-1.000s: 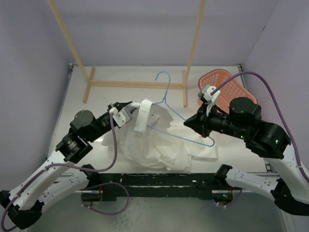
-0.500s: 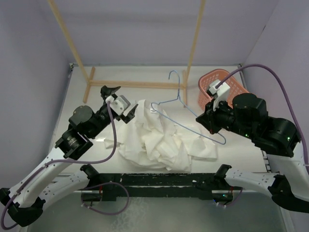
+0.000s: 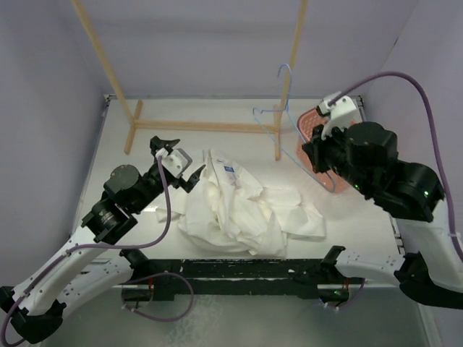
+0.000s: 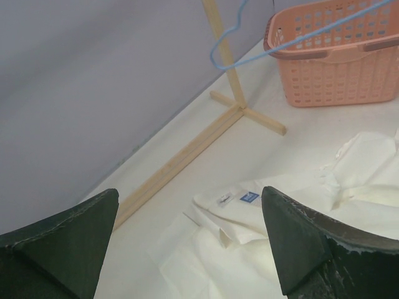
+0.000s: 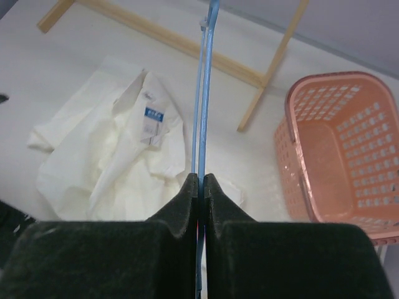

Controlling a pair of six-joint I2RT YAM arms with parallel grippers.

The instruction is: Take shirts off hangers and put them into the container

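The white shirt (image 3: 239, 213) lies crumpled on the table, collar and blue label (image 3: 229, 170) facing up; it also shows in the wrist views (image 4: 262, 237) (image 5: 118, 162). My left gripper (image 3: 179, 154) (image 4: 188, 192) hovers open just left of the collar, holding nothing. My right gripper (image 5: 201, 177) is shut on the light-blue wire hanger (image 3: 278, 119) (image 5: 206, 81), which is raised bare above the table beside the orange-pink basket (image 3: 309, 119) (image 5: 336, 149) (image 4: 336, 68). The hanger (image 4: 299, 38) crosses in front of the basket's rim. No shirt shows in the basket.
A tan wooden rack stands at the back: its floor bar (image 3: 202, 126) (image 4: 181, 159) and two leaning poles (image 3: 293, 50). The right pole's foot (image 3: 276, 141) is close to the basket. Purple walls close in the back and sides.
My left gripper opened and let the shirt drop onto the table. My right arm carried the hanger up and to the right, out of the shirt, toward the basket.
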